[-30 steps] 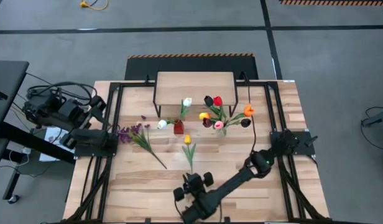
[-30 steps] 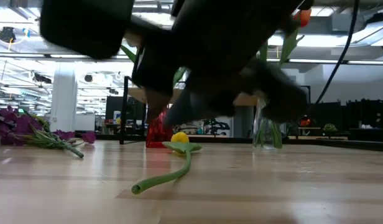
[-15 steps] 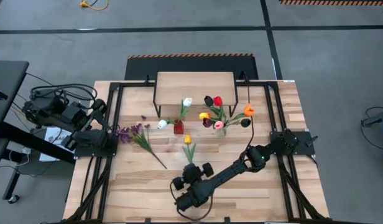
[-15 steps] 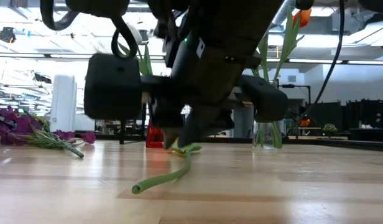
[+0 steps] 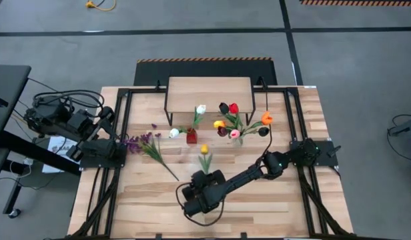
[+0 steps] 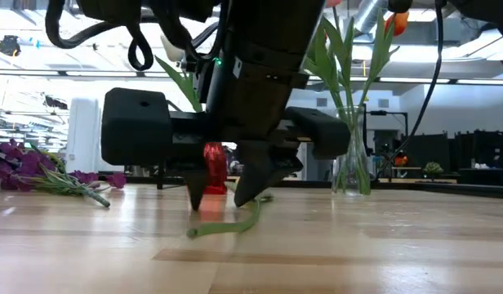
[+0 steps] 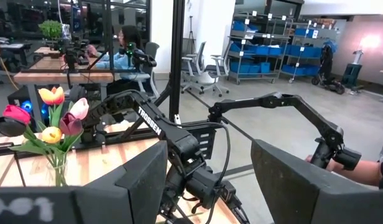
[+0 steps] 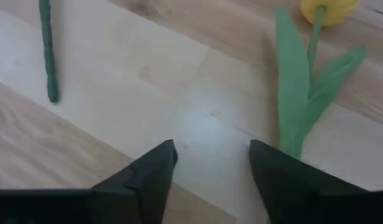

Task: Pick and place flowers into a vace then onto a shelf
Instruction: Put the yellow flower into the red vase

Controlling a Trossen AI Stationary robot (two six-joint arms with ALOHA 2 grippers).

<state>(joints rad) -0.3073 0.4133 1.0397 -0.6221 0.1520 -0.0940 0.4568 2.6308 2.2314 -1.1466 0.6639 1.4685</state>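
A yellow tulip (image 5: 204,150) lies flat on the table in front of the vase, with its stem (image 6: 235,227) pointing toward the near edge. My right gripper (image 5: 205,176) is low over that stem, slanting down toward the far edge. It is open (image 8: 210,155), with bare wood between the fingers. One finger (image 8: 291,174) covers the stem just below the leaves (image 8: 294,106). The glass vase (image 5: 235,137) holds several tulips. The shelf (image 5: 209,93) stands at the far edge. My left gripper (image 7: 207,168) waits open at the table's left side (image 5: 92,123). My right gripper comes down slanting from the near side, with one finger (image 6: 245,192) over the yellow tulip's stem (image 8: 290,140) below the leaves. That finger hides the spot, so I cannot tell whether it touches. The tulip lies flat on the table.
A bunch of purple blossoms (image 5: 144,142) lies left of centre, and its stem end (image 8: 48,56) is close to my right gripper. Two white tulips (image 5: 200,110) and a red one (image 5: 191,137) are near the shelf's front. Black frame rails (image 5: 122,133) run along both sides.
My right gripper has gone toward the far edge and a little left, coming down over the yellow tulip's stem. It has rolled and opened. The tulip has slid slightly, its free stem end moving away from the near edge.
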